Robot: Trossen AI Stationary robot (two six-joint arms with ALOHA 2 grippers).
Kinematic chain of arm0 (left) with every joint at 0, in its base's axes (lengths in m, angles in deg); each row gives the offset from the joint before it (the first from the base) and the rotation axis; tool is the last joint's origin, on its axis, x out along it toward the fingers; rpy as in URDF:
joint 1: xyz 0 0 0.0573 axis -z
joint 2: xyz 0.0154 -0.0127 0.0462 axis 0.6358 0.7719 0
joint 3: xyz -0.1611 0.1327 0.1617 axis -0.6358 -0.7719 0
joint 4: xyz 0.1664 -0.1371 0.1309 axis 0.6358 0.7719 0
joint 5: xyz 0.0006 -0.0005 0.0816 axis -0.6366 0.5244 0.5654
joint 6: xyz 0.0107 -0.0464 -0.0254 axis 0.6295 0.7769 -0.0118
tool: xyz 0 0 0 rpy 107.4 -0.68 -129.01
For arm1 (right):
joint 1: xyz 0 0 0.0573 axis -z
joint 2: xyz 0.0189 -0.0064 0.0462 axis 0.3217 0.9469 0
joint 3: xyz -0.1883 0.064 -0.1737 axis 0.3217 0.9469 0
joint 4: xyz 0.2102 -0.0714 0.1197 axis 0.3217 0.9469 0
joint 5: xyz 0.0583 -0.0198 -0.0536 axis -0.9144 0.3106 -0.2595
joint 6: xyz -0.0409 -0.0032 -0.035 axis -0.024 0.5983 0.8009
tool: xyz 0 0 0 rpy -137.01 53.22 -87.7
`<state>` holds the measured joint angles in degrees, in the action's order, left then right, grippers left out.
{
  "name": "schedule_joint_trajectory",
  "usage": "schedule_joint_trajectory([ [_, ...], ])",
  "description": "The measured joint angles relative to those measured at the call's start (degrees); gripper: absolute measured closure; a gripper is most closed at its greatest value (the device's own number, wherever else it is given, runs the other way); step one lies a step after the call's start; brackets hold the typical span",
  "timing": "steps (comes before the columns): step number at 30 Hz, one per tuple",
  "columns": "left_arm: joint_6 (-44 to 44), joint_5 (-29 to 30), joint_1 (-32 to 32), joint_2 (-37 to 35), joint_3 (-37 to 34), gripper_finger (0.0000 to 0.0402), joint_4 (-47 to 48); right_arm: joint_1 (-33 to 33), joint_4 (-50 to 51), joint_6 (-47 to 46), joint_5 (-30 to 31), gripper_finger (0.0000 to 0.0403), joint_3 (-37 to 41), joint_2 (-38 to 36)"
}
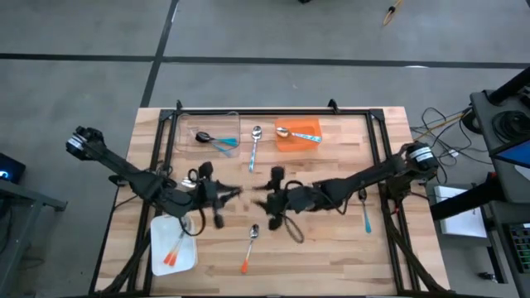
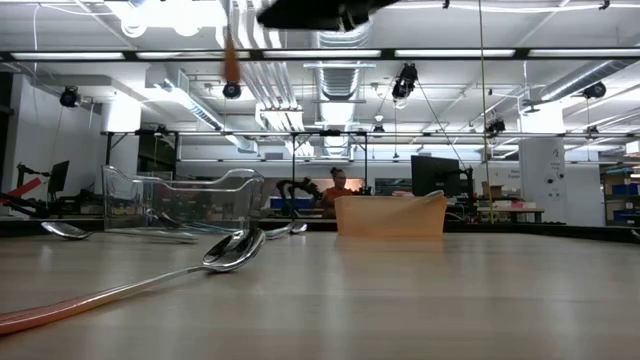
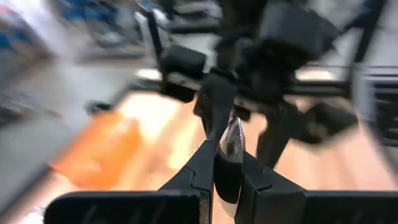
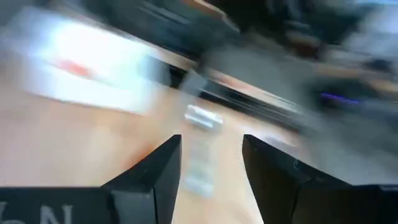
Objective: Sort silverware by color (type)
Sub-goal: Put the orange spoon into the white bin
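Note:
My left gripper [image 1: 234, 195] is above the table's middle, shut on a spoon whose silver bowl [image 3: 234, 139] juts out past the fingertips. In the low view an orange handle [image 2: 231, 58] hangs down from the top edge. My right gripper [image 1: 263, 200] faces it from the right, open with nothing between its fingers [image 4: 211, 163]. Another orange-handled spoon [image 1: 249, 248] lies flat on the table near the front, a light-blue-handled one [image 1: 255, 147] toward the back, and one more [image 1: 365, 213] at the right. My left gripper pinches the spoon between its two fingers just behind the bowl [image 3: 229, 163]; the fingers hide the rest of the contact. The bowl stands out beyond the fingertips, and the spoon is lifted clear of the table.
A clear bin [image 1: 207, 131] at the back left holds a dark-bowled teal spoon [image 1: 214, 141]. An orange bin [image 1: 308, 127] at the back holds a blue-handled spoon [image 1: 296, 135]. A white tray [image 1: 159, 234] at the front left holds orange-handled spoons [image 1: 174, 255]. A black frame [image 1: 273, 112] runs along the table's edges.

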<state>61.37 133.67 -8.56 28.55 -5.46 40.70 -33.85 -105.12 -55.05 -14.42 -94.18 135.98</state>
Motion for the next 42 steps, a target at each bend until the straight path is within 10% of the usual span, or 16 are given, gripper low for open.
schedule_joint_trajectory([
  [5, 7.58, -3.95, 0.65, -1.53, -0.02, 0.0395, 7.20, 4.93, -7.75, -10.11, -23.58, 0.0251, 0.14, 1.81],
  [42, 9.74, 0.85, 0.33, 3.41, 2.51, 0.0365, 2.49, 6.73, -18.16, -12.24, -23.58, 0.0391, -1.04, 9.81],
])
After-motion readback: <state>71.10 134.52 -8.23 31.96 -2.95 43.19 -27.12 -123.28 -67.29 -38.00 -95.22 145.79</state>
